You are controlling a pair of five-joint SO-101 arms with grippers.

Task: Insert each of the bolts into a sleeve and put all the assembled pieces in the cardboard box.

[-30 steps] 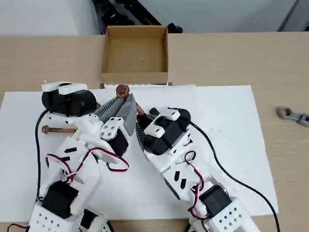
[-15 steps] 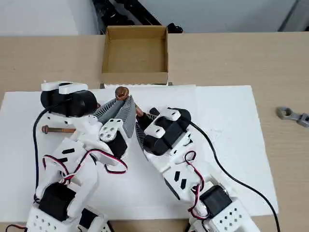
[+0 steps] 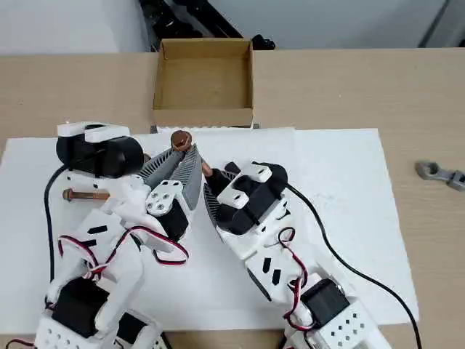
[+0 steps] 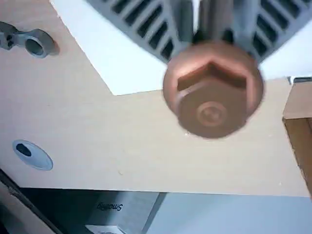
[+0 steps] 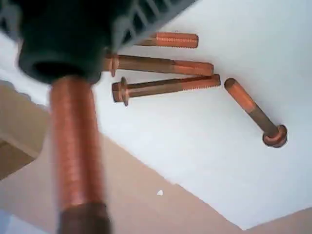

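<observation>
Left gripper is clamped narrow on a copper bolt, just below its hex flange head. In the high view it sits on the far side of the white sheet, just near of the cardboard box, and the bolt head is close to the box's near wall. The left wrist view shows grey ribbed fingers on both sides of the bolt shank, with the head poking out past them.

Right gripper is just right of the left one, almost touching it. It is closed on a black sleeve. The held bolt's threaded shaft runs from the left gripper down and right to the sleeve. In the right wrist view the shaft sticks out of the sleeve's open end. How deep it sits cannot be told.

The box is open-topped and stands on the table at the far edge of the sheet, with nothing inside.

Four loose bolts lie flat on the sheet. Three lie close together, roughly parallel, and the fourth is apart and angled. In the high view one of them lies left of the left arm.

A wrench lies on the bare table, far right, well apart from the arms.
</observation>
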